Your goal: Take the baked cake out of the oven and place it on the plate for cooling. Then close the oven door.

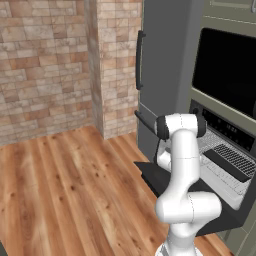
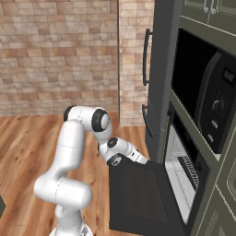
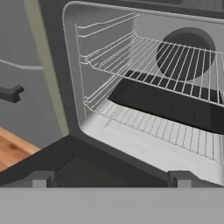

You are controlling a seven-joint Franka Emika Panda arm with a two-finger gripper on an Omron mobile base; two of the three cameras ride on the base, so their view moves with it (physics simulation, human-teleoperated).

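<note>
One oven (image 3: 144,87) is seen with its one door (image 2: 138,193) dropped flat; two wire racks (image 3: 148,57) and one dark tray (image 3: 166,103) are counted inside. The gripper (image 3: 109,177) is held wide, empty, above the door.

One oven (image 1: 225,165), with one door (image 1: 185,192) dropped open. Inside it, the hand view shows two wire racks: an upper rack (image 3: 175,57) and a lower rack (image 3: 166,129). One dark tray (image 3: 166,103) lies on the lower rack. One round fan (image 3: 186,52) sits in the back wall of the cavity. One microwave (image 1: 225,70) sits above the oven. One fridge (image 1: 165,75) stands beside it, with two dark handles, an upper handle (image 1: 138,60) and a lower handle (image 1: 145,121). One robot arm (image 1: 182,190). Two claw fingertips (image 3: 40,178) rise at the bottom of the hand view.
</note>
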